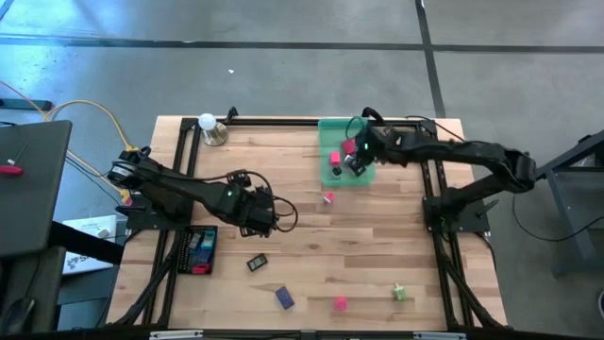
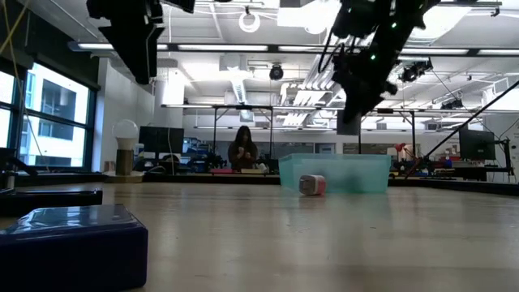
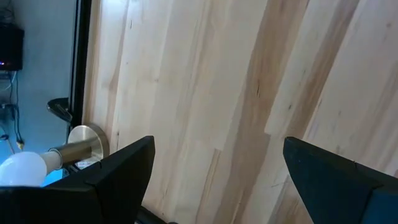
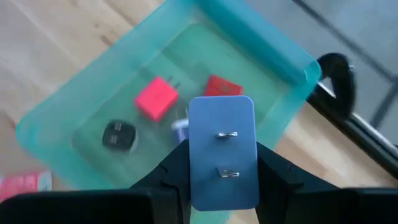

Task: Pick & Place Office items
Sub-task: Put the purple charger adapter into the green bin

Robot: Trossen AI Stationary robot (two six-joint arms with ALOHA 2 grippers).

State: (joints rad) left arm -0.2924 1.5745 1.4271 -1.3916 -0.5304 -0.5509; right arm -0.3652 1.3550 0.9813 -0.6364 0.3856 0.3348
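While no brand, label or writing can be read anywhere, the high view shows the office items scattered: a purple block [image 1: 284,298], a pink block [image 1: 340,303], a green piece [image 1: 400,293], a black piece [image 1: 257,263] and a small pink piece [image 1: 328,197] lie on the wooden table [image 1: 377,246], others in the green tray [image 1: 326,132] and the black tray [image 1: 200,250]. The right gripper [image 1: 357,162] reaches in over the green tray; the left gripper [image 1: 274,212] hangs above bare wood mid-table.

In the low view, a dark purple block [image 2: 77,243] sits close by, a pink-and-white piece [image 2: 312,185] before the tray.

In the left wrist view, the left fingers [image 3: 124,174] stand spread wide with nothing between them, the white ball lamp [image 3: 25,169] beyond.

In the right wrist view, the right gripper [image 4: 221,168] pinches a pale blue plug block [image 4: 222,149] with two metal prongs, held above the tray, where a pink plug [image 4: 155,98], a red piece [image 4: 222,87] and a black round piece [image 4: 118,135] lie.
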